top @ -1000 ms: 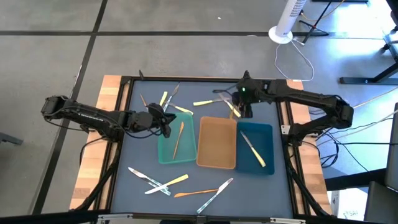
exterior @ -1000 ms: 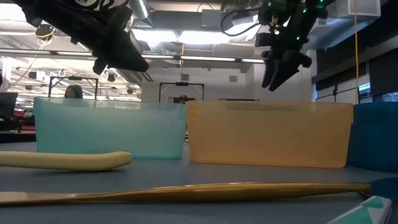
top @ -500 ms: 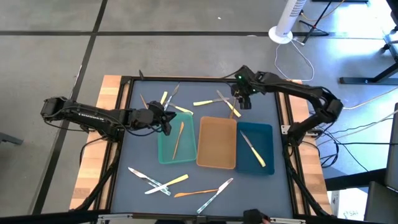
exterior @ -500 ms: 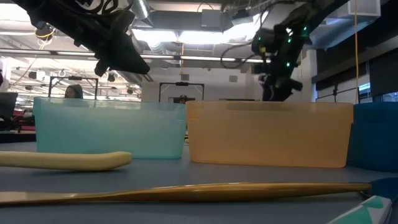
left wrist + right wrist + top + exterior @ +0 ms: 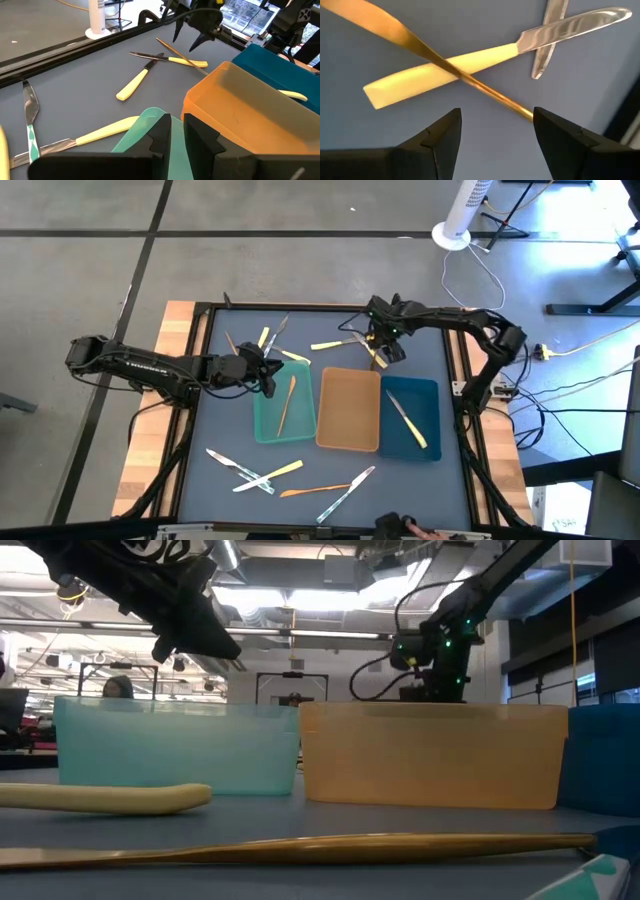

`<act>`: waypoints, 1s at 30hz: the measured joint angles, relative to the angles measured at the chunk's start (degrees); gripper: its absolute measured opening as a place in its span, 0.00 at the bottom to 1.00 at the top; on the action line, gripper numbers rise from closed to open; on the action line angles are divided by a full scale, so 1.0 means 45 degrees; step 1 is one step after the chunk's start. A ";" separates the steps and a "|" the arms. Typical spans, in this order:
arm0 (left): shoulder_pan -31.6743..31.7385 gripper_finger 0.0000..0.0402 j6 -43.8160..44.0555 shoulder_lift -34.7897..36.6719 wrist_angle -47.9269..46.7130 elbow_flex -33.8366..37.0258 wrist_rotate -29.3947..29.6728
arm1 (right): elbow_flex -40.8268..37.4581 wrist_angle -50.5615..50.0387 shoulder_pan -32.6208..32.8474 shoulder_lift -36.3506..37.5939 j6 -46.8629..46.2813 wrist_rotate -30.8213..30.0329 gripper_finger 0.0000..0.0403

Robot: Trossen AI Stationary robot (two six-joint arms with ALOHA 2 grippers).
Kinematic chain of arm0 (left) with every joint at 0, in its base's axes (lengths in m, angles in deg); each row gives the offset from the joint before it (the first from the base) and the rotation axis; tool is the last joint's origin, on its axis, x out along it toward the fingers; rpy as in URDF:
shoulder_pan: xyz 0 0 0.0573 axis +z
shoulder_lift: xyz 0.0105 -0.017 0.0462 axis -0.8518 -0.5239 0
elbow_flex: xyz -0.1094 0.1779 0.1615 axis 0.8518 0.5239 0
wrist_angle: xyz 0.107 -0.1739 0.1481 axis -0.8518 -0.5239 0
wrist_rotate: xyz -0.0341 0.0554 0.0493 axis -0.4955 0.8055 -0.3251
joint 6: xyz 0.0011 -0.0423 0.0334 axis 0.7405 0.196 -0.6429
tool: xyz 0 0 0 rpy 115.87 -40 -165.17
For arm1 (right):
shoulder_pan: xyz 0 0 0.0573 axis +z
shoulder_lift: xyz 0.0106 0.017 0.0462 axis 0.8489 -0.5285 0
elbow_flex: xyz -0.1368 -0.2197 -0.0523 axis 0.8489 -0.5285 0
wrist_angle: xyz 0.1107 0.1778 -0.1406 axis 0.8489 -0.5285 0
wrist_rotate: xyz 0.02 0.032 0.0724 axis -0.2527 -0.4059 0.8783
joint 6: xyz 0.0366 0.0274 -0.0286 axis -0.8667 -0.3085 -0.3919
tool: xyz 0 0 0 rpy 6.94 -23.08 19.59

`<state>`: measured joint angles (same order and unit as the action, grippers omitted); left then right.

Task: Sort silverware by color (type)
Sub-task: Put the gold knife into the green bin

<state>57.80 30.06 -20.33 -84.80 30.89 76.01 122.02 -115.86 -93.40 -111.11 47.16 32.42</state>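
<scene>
I've got the right gripper (image 5: 495, 131) low over the far side of the mat, jaws wide, straddling a gold utensil (image 5: 445, 65) that lies crossed over a yellow-handled knife (image 5: 470, 60). Nothing held. Left gripper (image 5: 172, 137) hangs over the teal tray (image 5: 268, 415), jaws narrow, empty. More silverware (image 5: 290, 475) lies scattered along the near edge.
</scene>
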 joint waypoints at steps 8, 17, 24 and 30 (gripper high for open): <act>0.0000 0.11 0.0004 0.0000 -0.0002 0.0005 0.0000 | -0.0002 0.0759 0.0004 -0.0349 0.0702 -0.0107 0.58; 0.0000 0.11 0.0005 -0.0005 -0.0020 0.0005 0.0024 | -0.0002 0.0794 0.0005 -0.0349 0.1001 -0.0107 0.58; 0.0000 0.11 0.0005 -0.0005 -0.0061 0.0005 0.0039 | -0.0002 0.0798 0.0005 -0.0959 0.1005 -0.0107 0.58; 0.0000 0.11 0.0005 -0.0005 -0.0061 0.0005 0.0050 | 0.0013 0.0788 0.0008 -0.1179 0.1002 -0.0151 0.58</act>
<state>57.80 30.08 -20.35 -85.08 30.92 76.24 122.08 -112.31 -93.37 -116.42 51.66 31.74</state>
